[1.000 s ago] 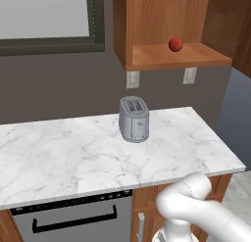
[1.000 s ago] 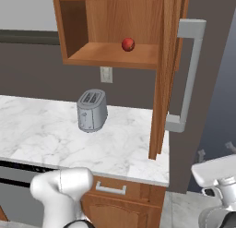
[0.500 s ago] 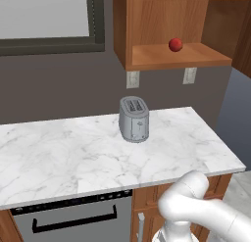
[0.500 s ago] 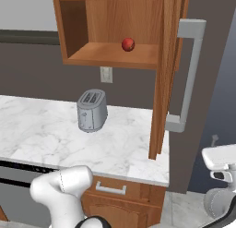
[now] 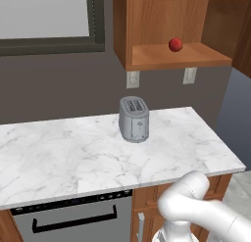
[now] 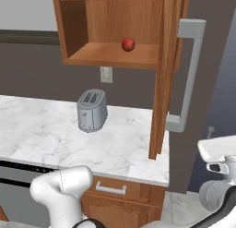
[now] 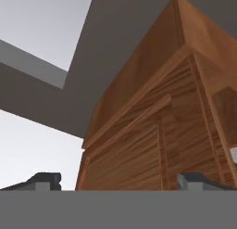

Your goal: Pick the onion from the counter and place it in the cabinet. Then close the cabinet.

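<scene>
The white grey-veined marble tabletop [image 5: 98,153] carries 1 grey toaster [image 5: 134,119]. The small glossy red onion [image 6: 128,44] rests inside the open brown wooden cabinet [image 6: 110,55]. The hand [image 7: 118,181] points at it, fingers apart.

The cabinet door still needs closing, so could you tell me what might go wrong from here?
1. The onion sits around the middle of the cabinet floor; a hard slam might roll it out.
2. The open door overhangs the counter corner, and the hand is spread wide looking up at the cabinet from below, so it could miss the handle.
</scene>
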Controlling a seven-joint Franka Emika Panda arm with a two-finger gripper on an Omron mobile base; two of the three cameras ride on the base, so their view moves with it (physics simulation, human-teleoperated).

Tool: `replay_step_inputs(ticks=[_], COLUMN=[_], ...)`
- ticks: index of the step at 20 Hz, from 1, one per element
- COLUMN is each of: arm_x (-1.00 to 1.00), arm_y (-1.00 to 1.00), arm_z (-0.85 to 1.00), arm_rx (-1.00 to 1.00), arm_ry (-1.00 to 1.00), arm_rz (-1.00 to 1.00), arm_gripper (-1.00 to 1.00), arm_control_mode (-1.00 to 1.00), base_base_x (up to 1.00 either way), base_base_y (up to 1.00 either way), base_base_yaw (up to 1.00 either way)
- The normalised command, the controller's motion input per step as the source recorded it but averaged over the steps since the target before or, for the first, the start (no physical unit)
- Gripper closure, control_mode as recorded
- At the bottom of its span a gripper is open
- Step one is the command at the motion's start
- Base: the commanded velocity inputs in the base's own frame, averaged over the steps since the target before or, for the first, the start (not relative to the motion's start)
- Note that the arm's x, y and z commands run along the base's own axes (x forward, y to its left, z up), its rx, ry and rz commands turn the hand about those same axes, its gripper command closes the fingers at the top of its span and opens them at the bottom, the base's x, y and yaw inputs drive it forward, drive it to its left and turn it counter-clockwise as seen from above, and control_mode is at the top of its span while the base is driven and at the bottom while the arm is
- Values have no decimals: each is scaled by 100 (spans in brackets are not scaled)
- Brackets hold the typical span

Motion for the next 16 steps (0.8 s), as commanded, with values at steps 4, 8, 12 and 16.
replay_step_inputs(ticks=[4, 8, 12, 16], arm_x=[6, 1, 7, 19], arm_y=[84, 93, 91, 79], arm_z=[6, 12, 39, 57], arm_rx=[-6, -11, -10, -7], arm_ry=[0, 0, 0, 0], arm_rz=[-5, -15, -22, -25], arm_gripper=[-100, -100, -100, -100], arm_control_mode=[-100, -100, -100, -100], base_base_x=[0, 0, 0, 0], base_base_y=[0, 0, 0, 0], base_base_yaw=[0, 0, 0, 0])
